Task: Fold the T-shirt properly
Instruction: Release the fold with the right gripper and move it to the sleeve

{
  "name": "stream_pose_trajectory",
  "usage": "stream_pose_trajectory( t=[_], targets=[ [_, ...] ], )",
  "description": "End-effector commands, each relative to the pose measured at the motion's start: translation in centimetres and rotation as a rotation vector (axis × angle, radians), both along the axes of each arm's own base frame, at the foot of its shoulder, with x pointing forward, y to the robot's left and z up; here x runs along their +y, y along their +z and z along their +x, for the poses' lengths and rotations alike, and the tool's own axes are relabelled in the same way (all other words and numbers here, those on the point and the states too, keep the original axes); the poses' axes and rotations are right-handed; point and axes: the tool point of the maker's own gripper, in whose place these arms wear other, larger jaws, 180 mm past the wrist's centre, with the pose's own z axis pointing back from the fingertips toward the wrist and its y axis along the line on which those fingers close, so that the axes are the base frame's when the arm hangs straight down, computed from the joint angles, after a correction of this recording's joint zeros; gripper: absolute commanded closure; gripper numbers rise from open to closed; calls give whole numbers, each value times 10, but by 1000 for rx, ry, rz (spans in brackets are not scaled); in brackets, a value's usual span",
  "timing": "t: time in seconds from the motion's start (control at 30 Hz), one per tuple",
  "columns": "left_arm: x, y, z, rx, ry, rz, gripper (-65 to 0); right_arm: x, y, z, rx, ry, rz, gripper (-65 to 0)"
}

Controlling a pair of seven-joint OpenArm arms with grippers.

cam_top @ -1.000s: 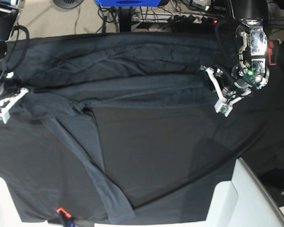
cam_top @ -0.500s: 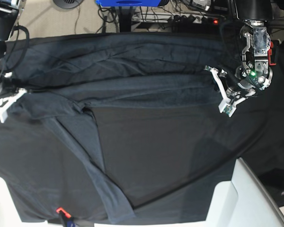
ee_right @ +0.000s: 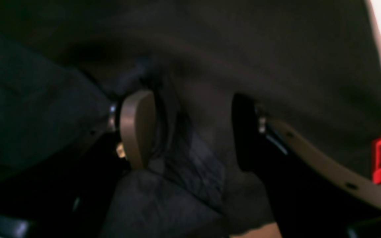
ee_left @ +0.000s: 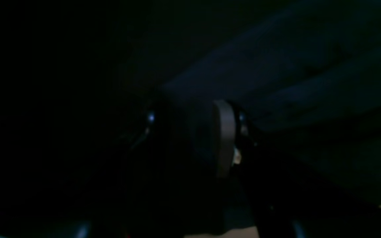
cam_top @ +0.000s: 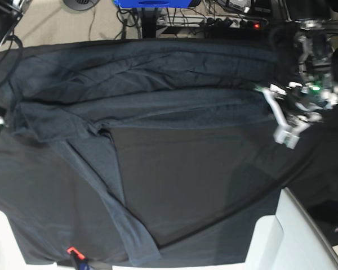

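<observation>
While both tools stand parted and empty, the left tool [cam_top: 287, 115] at one end of the T-shirt [cam_top: 158, 101] and the right tool [ee_right: 190, 132] at the other, your fold could slump if either snags cloth.

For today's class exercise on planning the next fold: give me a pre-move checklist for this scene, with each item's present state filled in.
1. Right gripper let go of cloth: ok, jaws stand apart, fabric lies loose between them.
2. Left gripper let go: ok, its jaws stand partly open.
3. T-shirt lies flat: not ok, ridges run across the folded band.
4. Sleeve strip tucked in: not ok, it trails diagonally toward the near edge.
5. Tablecloth smooth: ok, only faint creases.
</observation>
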Motion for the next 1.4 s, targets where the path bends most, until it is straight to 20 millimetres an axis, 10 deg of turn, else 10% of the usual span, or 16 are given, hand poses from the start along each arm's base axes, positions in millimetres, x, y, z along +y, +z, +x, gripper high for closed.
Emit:
stream_pose_trajectory(
  t=[0.0,0.2,0.6,1.37],
  targets=[
    [0,14,9,-45,-6,8,-194,6,16,13,-58,43,-22,-344],
    [-30,-18,6,9,25,-107,0,52,-7,25,-24,187,45,0],
    [-39,-63,-4,61,71,-205,0,47,-42,34,4,156,118,-3],
    [-29,-76,-13,107,95,-203,0,15,-81,39,-19,54,173,-5]
  ],
)
